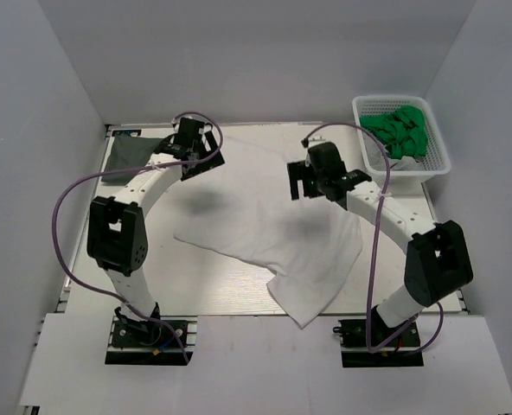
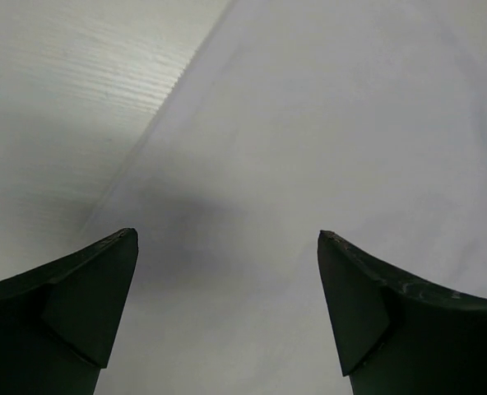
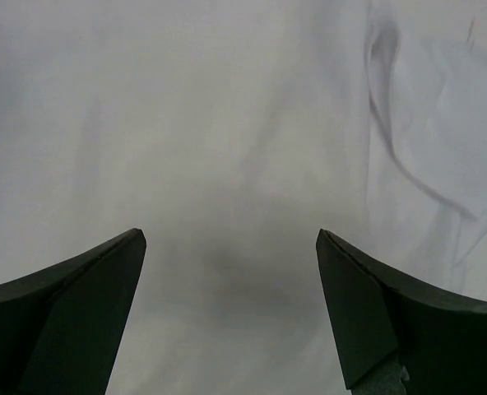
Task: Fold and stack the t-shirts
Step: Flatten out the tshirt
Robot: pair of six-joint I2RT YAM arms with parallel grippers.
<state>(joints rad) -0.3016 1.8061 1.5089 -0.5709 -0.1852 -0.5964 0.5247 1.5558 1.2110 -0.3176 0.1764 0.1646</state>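
Observation:
A white t-shirt (image 1: 265,225) lies spread and rumpled across the middle of the table, one corner reaching toward the front edge. My left gripper (image 1: 202,160) hovers open over its back left part; in the left wrist view the white cloth (image 2: 326,148) fills the space beyond the open gripper (image 2: 227,239), which holds nothing. My right gripper (image 1: 301,183) is open above the shirt's back right part, and the right wrist view shows the open gripper (image 3: 231,239) over smooth white cloth (image 3: 186,123). A dark grey-green t-shirt (image 1: 133,151) lies at the back left, partly hidden by the left arm.
A white mesh basket (image 1: 370,143) with bright green cloth (image 1: 401,130) in it stands at the back right corner. Grey walls close in the table on three sides. Bare tabletop (image 2: 62,82) shows left of the white shirt's edge.

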